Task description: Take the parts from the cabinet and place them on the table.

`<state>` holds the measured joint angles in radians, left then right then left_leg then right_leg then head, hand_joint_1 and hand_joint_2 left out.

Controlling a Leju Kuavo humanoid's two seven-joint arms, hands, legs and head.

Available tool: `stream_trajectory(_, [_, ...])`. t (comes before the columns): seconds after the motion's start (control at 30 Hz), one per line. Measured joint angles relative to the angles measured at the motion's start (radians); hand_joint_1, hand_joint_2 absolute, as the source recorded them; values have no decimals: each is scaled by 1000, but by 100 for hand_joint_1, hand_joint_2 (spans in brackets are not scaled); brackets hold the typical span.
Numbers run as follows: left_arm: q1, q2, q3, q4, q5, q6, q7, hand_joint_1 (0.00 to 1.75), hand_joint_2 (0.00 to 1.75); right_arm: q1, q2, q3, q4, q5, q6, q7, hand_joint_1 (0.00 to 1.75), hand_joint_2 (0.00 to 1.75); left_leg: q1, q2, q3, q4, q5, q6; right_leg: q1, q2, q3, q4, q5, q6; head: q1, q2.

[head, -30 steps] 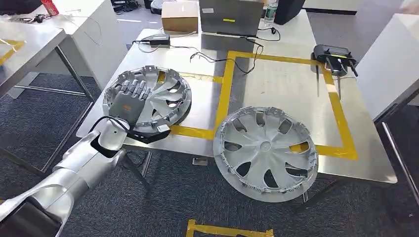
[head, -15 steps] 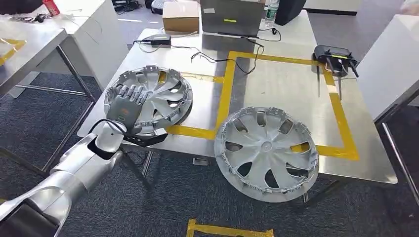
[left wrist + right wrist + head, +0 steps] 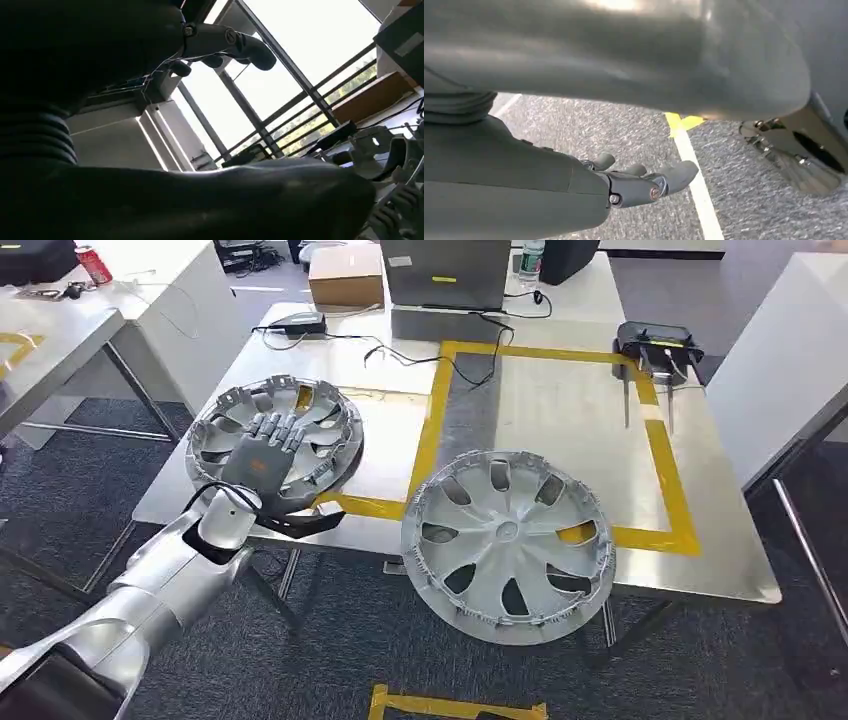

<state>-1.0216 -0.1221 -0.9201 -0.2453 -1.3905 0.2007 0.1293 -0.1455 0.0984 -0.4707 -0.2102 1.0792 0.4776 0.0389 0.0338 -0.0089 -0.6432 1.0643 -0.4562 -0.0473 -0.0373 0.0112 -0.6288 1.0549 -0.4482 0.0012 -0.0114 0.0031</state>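
Two silver hubcaps lie on the steel table (image 3: 560, 420). My left hand (image 3: 262, 448) rests flat on the left hubcap (image 3: 325, 430), fingers spread and nothing gripped. In the left wrist view its fingers (image 3: 245, 47) stand apart from the thumb, and the hubcap's rim (image 3: 395, 155) lies just beyond. The second hubcap (image 3: 508, 540) sits at the table's front edge, and about half of it hangs over the floor. My right hand (image 3: 624, 185) hangs above the carpet, fingers loosely extended and holding nothing.
Yellow tape (image 3: 430, 430) marks a square on the table. A laptop (image 3: 445, 270), a cardboard box (image 3: 345, 275), cables (image 3: 400, 345) and a black router (image 3: 655, 345) stand at the back. Another table (image 3: 50, 340) is at left, a white cabinet (image 3: 790, 360) at right.
The whole picture has shifted left, so the camera moved. My left hand still lies on the left hubcap, now a little nearer its centre. Neither hubcap has moved on the table.
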Motion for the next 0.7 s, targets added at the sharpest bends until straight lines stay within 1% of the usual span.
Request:
stream_trajectory(0.03, [-1, 0, 1, 0, -3, 0, -3, 0, 0, 0, 0, 0, 0, -1, 0, 0, 0, 0, -2, 4, -16, 47, -47, 1, 2, 0, -5, -1, 6, -9, -1, 0])
stream_trajectory(0.07, [-1, -2, 3, 0, -4, -1, -7, 0, 0, 0, 0, 0, 0, -1, 0, 0, 0, 0, -4, 3, -39, 115, -96, 2, 4, -1, -13, -2, 12, -14, -1, 0])
stream_trajectory(0.1, [-1, -5, 3, 0, -5, -2, -8, 0, 0, 0, 0, 0, 0, -2, 0, 0, 0, 0, -6, 4, -62, 189, -139, 3, 8, -3, -22, -1, 18, -19, -1, 0])
stream_trajectory(0.13, [-1, -7, 3, 0, -5, -5, -11, 0, 0, 0, 0, 0, 0, -3, 0, -1, 0, 0, -8, 4, -79, 252, -169, 5, 14, -5, -31, -1, 25, -22, -1, 0])
stream_trajectory(0.17, [0, -10, 3, 0, -6, -9, -13, 0, 0, 0, 0, 0, 0, -3, 0, -2, 0, 0, -10, 3, -77, 278, -175, 9, 18, -5, -41, -1, 33, -24, -1, 0])
stream_trajectory(0.2, [0, -12, 3, 0, -8, -11, -14, 0, 0, 0, 0, 0, 0, -5, 0, -3, 0, 0, -14, 3, -52, 258, -157, 17, 23, -4, -53, -1, 42, -25, -1, 0])
stream_trajectory(0.23, [-1, -16, 4, -1, -8, -11, -15, 0, 0, 0, -1, 0, 0, -6, 0, -4, 0, 0, -19, 3, -9, 203, -126, 27, 27, -4, -64, -1, 52, -26, -1, 0])
stream_trajectory(0.27, [-2, -18, 4, -1, -8, -11, -16, 0, 0, 0, -1, 0, 0, -6, 0, -5, 0, 0, -25, 3, 45, 128, -97, 39, 30, -3, -73, -1, 60, -25, -1, 0])
stream_trajectory(0.3, [-5, -21, 4, -3, -8, -11, -17, 0, 0, 0, -1, 0, 0, -9, 0, -5, 0, 0, -33, 2, 107, 43, -88, 54, 32, -2, -79, -1, 70, -23, -1, 0])
stream_trajectory(0.33, [-8, -25, 4, -6, -9, -11, -18, 0, 0, 1, -1, 0, 0, -11, 0, -4, 0, 0, -39, 4, 138, -13, -121, 62, 35, -3, -84, -1, 79, -17, 0, 0])
stream_trajectory(0.37, [-9, -32, 4, -8, -11, -11, -19, 0, 0, 2, -2, 0, 0, -13, 0, -4, 0, 0, -42, 5, 133, -7, -96, 51, 31, -6, -79, -8, 87, -10, 2, 0])
stream_trajectory(0.4, [-11, -35, 4, -8, -11, -11, -21, 0, 0, 1, -2, 0, 0, -16, 0, -4, 0, 0, -47, 4, 125, -17, -96, 53, 28, -7, -77, -11, 94, -2, 0, 0])
stream_trajectory(0.43, [-12, -40, 4, -8, -11, -11, -23, 0, 0, 0, -2, 0, 0, -19, 0, -5, 0, 0, -52, 4, 122, -16, -87, 58, 24, -8, -75, -20, 107, 5, 0, 0])
stream_trajectory(0.47, [-11, -42, 4, -8, -12, -12, -25, 0, 0, 3, -2, 0, 0, -20, 0, -6, 0, 0, -46, 5, 118, -30, -72, 68, 29, -7, -76, -30, 119, 15, 0, 0])
stream_trajectory(0.5, [-13, -47, 4, -8, -13, -12, -25, 0, 0, 4, -2, 0, 0, -21, 0, -6, 0, 0, -39, 13, 119, -38, -53, 73, 22, -5, -81, -24, 102, 16, -1, 0])
stream_trajectory(0.53, [-14, -52, 4, -8, -13, -13, -25, 0, 0, 5, -2, 0, 0, -21, 0, -5, 0, 0, -39, 11, 107, -44, -39, 80, 23, -7, -95, 4, 47, 20, 1, 0])
stream_trajectory(0.57, [-15, -55, 4, -9, -13, -13, -26, 0, 0, 5, -2, 0, 0, -20, 2, -6, 0, 0, -38, 12, 89, -44, -22, 86, 22, -6, -115, 71, -25, 24, 2, 0])
stream_trajectory(0.6, [-14, -57, 4, -8, -13, -13, -25, 0, 0, 5, -2, 0, 0, -20, 2, -7, 0, 0, -38, 12, 73, -43, -10, 87, 21, -7, -135, 146, -78, 28, 2, 0])
stream_trajectory(0.63, [-12, -57, 4, -8, -13, -13, -26, 0, 0, 5, -3, 0, 0, -21, 1, -9, 0, 0, -38, 13, 57, -42, 2, 86, 21, -7, -150, 217, -111, 33, 2, 0])
stream_trajectory(0.67, [-10, -57, 4, -6, -13, -13, -26, 0, 0, 5, -3, 0, 0, -21, 1, -9, 0, 0, -38, 15, 39, -40, 14, 85, 21, -7, -153, 269, -117, 36, 2, 0])
stream_trajectory(0.7, [-8, -57, 4, -5, -13, -14, -25, 0, 0, 5, -4, 0, 0, -20, 1, -9, 0, 0, -37, 16, 21, -38, 26, 83, 20, -7, -135, 272, -98, 39, 2, 0])
